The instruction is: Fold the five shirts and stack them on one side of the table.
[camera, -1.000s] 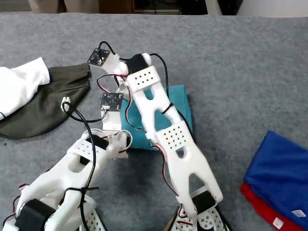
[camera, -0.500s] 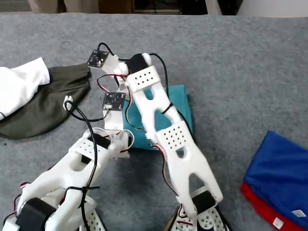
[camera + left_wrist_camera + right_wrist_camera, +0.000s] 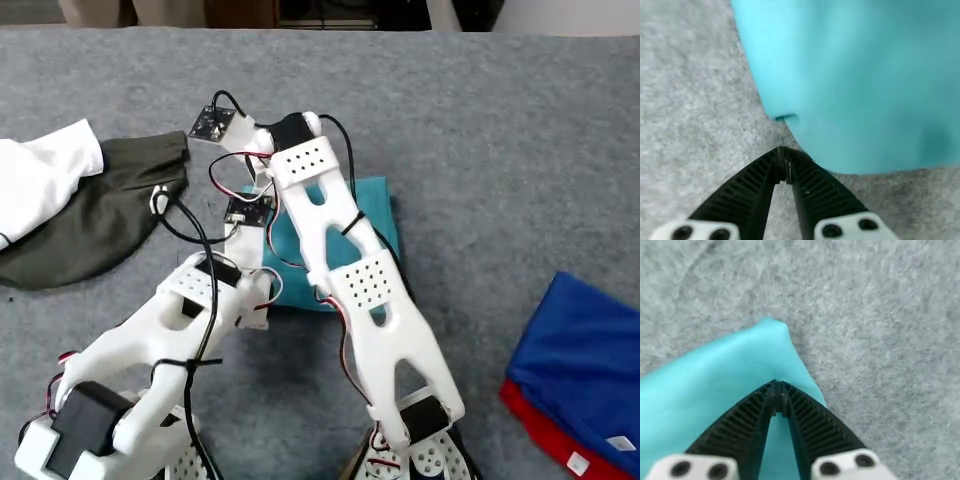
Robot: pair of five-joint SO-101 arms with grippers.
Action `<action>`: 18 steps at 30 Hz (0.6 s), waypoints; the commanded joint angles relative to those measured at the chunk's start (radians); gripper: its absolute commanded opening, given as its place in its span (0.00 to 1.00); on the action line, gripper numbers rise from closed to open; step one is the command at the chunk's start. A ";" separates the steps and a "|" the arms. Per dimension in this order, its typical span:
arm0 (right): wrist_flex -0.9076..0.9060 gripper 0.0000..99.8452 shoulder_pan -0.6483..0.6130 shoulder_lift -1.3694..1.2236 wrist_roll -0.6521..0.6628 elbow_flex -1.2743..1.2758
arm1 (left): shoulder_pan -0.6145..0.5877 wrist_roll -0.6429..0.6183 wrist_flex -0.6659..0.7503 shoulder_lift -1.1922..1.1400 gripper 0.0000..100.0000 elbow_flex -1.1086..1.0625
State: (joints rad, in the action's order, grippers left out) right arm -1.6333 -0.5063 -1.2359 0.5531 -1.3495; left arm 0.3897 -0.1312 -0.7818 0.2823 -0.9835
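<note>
Left gripper (image 3: 785, 162) has its jaws closed tip to tip at the edge of the folded teal shirt (image 3: 855, 75); nothing seems caught, though that is hard to judge. Right gripper (image 3: 777, 395) is likewise closed, tips on the shirt's corner. The grey felt table (image 3: 500, 130) bears 2 loose garments on the left arm's side, an olive shirt (image 3: 100, 220) and a white shirt (image 3: 40, 175). Opposite, a blue shirt (image 3: 585, 345) lies on a red shirt (image 3: 535, 420). Brown furniture (image 3: 240, 12) stands beyond the far edge.

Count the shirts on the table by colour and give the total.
White shirt: 1
Olive shirt: 1
Teal shirt: 1
Blue shirt: 1
Red shirt: 1
Total: 5
</note>
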 commanded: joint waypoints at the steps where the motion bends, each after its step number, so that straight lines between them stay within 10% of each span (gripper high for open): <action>1: 0.017 0.00 0.019 0.010 0.008 -0.001 | 0.008 0.017 -0.018 0.001 0.02 0.025; 18: -0.081 0.00 0.002 0.079 -0.002 -0.170 | -0.178 0.052 -0.080 0.232 0.02 -0.064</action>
State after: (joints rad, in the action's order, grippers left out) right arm -1.6701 -0.5063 -1.2359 0.5531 -1.4293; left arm 0.2992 -0.0867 -0.8585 0.3836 -1.0265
